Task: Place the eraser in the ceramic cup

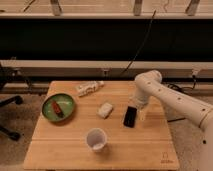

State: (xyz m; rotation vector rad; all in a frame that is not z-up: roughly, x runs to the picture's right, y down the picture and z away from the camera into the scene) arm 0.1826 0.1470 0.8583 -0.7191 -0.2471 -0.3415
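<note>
The eraser [130, 116] is a flat black block lying on the wooden table [60, 145], right of centre. The ceramic cup [96, 139] stands upright near the table's front, left of the eraser and closer to me. My gripper [139, 108] hangs from the white arm [165, 95] that comes in from the right. It sits just above and right of the eraser's far end, very close to it. Nothing is seen held in it.
A green plate [58, 107] with a red item sits at the left. A white lumpy pad [105, 109] lies left of the eraser. A white packet [89, 88] lies at the table's back. A dark chair [7, 107] stands left.
</note>
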